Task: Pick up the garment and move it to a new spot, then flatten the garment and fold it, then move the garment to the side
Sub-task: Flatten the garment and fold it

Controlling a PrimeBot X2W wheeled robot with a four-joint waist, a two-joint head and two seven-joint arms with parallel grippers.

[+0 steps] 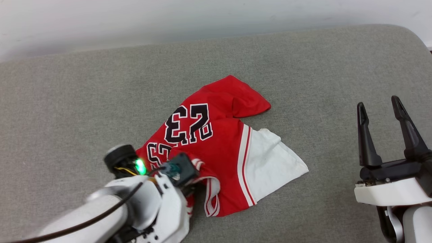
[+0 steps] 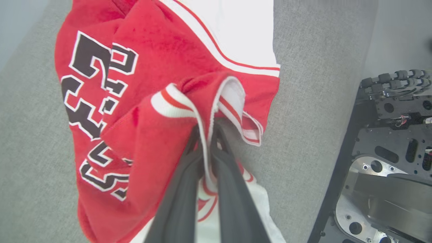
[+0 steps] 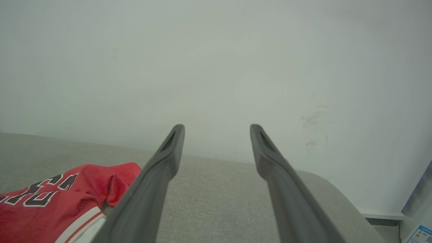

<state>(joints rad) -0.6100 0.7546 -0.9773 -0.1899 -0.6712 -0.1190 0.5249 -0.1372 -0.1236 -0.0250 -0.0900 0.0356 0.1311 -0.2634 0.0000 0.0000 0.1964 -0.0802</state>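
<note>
Left jaws clamp the crumpled garment (image 1: 222, 145) on grey cushion (image 1: 67, 101), right jaws apart

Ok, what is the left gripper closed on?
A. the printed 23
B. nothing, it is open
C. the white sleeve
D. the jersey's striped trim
D: in the left wrist view the left gripper is shut on a fold of the red-white striped trim of the jersey, with the cloth bunched between its fingers.

place: lab-like test room | cues: plain white wall (image 1: 101, 20); grey cloth-covered table (image 1: 67, 87); bare metal robot base (image 2: 388, 145)
</note>
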